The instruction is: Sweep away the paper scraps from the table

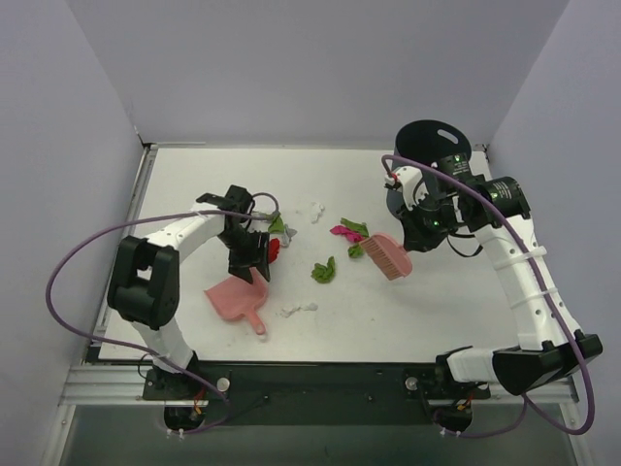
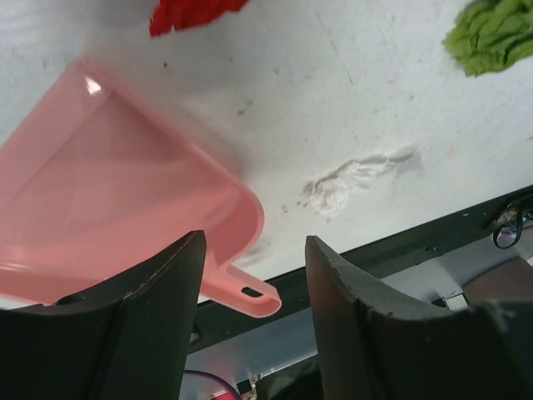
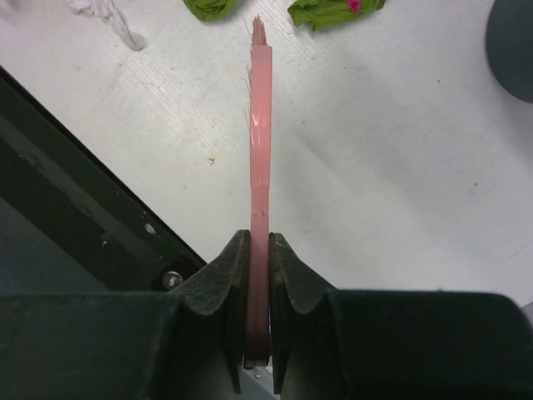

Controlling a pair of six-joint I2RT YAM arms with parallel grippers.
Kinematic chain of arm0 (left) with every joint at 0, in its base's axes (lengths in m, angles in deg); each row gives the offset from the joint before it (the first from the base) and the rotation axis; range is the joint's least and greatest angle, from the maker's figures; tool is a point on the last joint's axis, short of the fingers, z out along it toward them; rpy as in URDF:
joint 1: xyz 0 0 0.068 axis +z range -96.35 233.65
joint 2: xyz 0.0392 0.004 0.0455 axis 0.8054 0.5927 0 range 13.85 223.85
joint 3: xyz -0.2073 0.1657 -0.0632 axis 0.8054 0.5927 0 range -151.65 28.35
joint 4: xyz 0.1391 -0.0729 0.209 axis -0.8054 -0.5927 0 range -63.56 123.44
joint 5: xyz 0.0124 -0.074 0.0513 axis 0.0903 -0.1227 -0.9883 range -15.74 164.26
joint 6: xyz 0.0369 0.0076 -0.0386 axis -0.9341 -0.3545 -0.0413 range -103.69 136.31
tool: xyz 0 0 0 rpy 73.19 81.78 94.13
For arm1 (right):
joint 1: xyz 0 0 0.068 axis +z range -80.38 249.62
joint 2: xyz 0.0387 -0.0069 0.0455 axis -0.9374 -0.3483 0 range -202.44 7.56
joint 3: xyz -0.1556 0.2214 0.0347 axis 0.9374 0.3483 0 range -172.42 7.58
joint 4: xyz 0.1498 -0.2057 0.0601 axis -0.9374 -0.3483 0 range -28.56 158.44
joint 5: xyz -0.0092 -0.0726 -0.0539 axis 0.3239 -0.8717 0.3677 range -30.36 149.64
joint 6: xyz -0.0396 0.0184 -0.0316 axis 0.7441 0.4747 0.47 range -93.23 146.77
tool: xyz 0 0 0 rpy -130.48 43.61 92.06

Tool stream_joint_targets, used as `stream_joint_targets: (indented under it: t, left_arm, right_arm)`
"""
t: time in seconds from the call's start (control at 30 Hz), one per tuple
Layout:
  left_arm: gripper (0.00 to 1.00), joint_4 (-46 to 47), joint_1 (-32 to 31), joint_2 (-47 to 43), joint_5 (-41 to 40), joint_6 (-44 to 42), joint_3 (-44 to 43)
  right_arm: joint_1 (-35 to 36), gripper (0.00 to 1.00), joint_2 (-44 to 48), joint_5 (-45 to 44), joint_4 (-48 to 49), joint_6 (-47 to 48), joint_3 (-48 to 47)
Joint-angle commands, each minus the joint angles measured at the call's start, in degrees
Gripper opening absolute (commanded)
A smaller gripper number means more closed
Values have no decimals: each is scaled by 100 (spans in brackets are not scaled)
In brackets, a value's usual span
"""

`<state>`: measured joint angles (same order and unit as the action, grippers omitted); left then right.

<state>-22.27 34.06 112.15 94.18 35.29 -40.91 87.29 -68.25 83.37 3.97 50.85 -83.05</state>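
Paper scraps lie mid-table: a green one [image 1: 323, 271], a red one [image 1: 275, 249], a magenta and green cluster [image 1: 347, 231], and white ones [image 1: 299, 310] [image 1: 316, 209]. The pink dustpan [image 1: 233, 299] lies flat on the white table [image 1: 184, 184]. My left gripper [image 1: 247, 264] is open and empty, hovering over the dustpan's far edge. The left wrist view shows the dustpan [image 2: 108, 183], red [image 2: 191, 12], green [image 2: 495, 33] and white [image 2: 350, 183] scraps beyond my left gripper [image 2: 254, 250]. My right gripper [image 1: 412, 233] [image 3: 259, 242] is shut on the pink brush [image 1: 388, 255] [image 3: 260, 125], bristles near green scraps [image 3: 333, 10].
A black round container [image 1: 432, 146] stands at the back right corner, behind the right arm. Grey walls enclose the table on three sides. The table's front metal edge [image 1: 320, 364] runs just behind the arm bases.
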Motion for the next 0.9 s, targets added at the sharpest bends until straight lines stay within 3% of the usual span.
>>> stream_joint_targets:
  t: [0.0,0.23,0.33,0.47,0.5,0.67,0.87]
  left_arm:
    - [62,42,-44,530,-216,114,-501]
    - [60,-98,-544,910,-567,132,-765]
    - [53,-204,-668,1050,-1075,80,-844]
    - [35,-388,-677,1025,-1498,-236,-739]
    - [27,-424,-677,946,-1544,-307,-686]
    - [19,-556,-651,831,-1799,-834,-519]
    - [0,-942,-633,892,-2344,-1730,-861]
  right_arm:
    - [-71,0,242,-70,-22,53,10]
    - [-132,0,409,-149,13,80,142]
    - [-150,0,462,-158,57,80,177]
    - [-159,0,506,-167,83,71,177]
    - [-159,0,523,-175,83,88,177]
    - [-159,0,567,-184,101,115,256]
    - [-167,0,585,-140,110,159,239]
